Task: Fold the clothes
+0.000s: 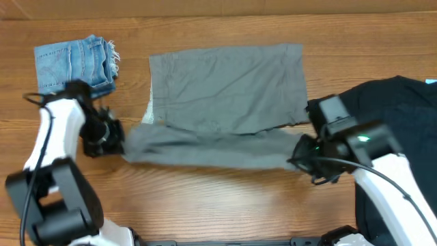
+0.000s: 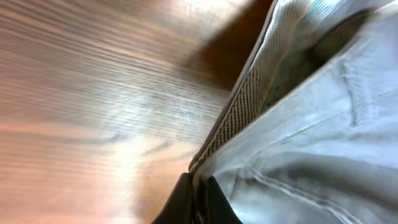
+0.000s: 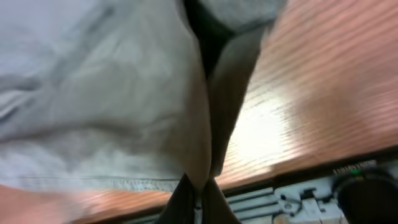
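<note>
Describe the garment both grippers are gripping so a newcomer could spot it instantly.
On the wooden table, look at the middle, between the two arms. The grey-khaki shorts lie spread there, their near edge pinched by the left gripper and right gripper. They are bigger than the folded blue denim shorts at left and paler than the black T-shirt at right.

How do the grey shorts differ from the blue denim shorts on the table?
Colour: the grey shorts are grey-khaki; the denim shorts are light blue with a frayed edge. Size: the grey shorts cover far more of the table than the denim shorts. State: the left gripper and right gripper pinch the grey shorts' near edge; no gripper holds the denim shorts. Both lie on the wooden table.
</note>
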Controlling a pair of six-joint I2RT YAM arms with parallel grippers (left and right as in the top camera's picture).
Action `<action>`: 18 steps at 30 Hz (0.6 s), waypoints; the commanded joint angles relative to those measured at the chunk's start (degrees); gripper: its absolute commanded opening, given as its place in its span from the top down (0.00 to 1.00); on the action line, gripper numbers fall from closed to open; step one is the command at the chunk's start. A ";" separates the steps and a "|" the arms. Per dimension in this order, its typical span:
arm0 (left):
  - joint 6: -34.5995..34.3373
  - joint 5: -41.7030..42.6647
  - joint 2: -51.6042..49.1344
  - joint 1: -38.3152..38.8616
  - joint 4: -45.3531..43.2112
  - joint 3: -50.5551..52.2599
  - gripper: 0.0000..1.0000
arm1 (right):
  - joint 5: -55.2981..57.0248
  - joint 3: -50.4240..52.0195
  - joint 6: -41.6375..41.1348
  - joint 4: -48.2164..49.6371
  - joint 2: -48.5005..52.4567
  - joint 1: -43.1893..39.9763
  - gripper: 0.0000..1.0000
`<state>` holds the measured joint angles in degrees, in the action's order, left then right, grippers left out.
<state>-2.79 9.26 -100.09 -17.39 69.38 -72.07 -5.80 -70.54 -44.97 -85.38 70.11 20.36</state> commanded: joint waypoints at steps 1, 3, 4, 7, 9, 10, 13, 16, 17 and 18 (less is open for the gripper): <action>1.14 -0.44 9.05 -2.62 2.80 -8.15 0.96 | 5.16 -11.58 -0.24 -4.24 -2.89 0.20 0.96; 1.53 -0.90 12.02 -3.13 4.52 -10.60 0.96 | 5.99 -16.52 -0.24 -6.67 -3.23 0.20 0.96; 1.60 -1.18 13.70 -3.23 5.46 -11.63 0.96 | 6.58 -19.06 -0.24 -7.89 -3.26 0.20 0.96; 1.53 -3.52 17.68 -3.23 7.63 -13.25 0.96 | 7.58 -25.66 -0.22 -11.17 -3.30 0.20 0.96; 1.18 -5.25 20.41 -3.23 8.26 -13.60 0.96 | 7.63 -28.59 0.00 -11.65 -3.32 0.20 0.96; 0.87 -5.79 21.53 -3.23 8.37 -13.60 0.96 | 7.63 -29.46 -0.02 -11.65 -3.43 0.20 0.96; -0.92 -8.68 24.98 -3.23 8.20 -13.60 0.96 | 8.22 -30.88 -0.07 -11.65 -3.63 0.20 0.96; -1.09 -8.83 26.34 -3.21 7.23 -13.60 0.96 | 8.90 -30.67 -0.02 -11.54 -2.51 0.15 0.96; -1.09 -8.83 26.32 -3.21 7.02 -13.57 0.96 | 9.31 -30.67 0.00 -11.39 -1.51 0.15 0.96; -1.09 -8.81 26.10 -3.19 6.69 -13.46 0.96 | 10.27 -30.67 0.00 -11.19 -0.35 0.15 0.96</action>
<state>-3.03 6.81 -74.67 -19.29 77.60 -84.40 -2.44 -99.77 -44.97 -96.71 67.81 20.80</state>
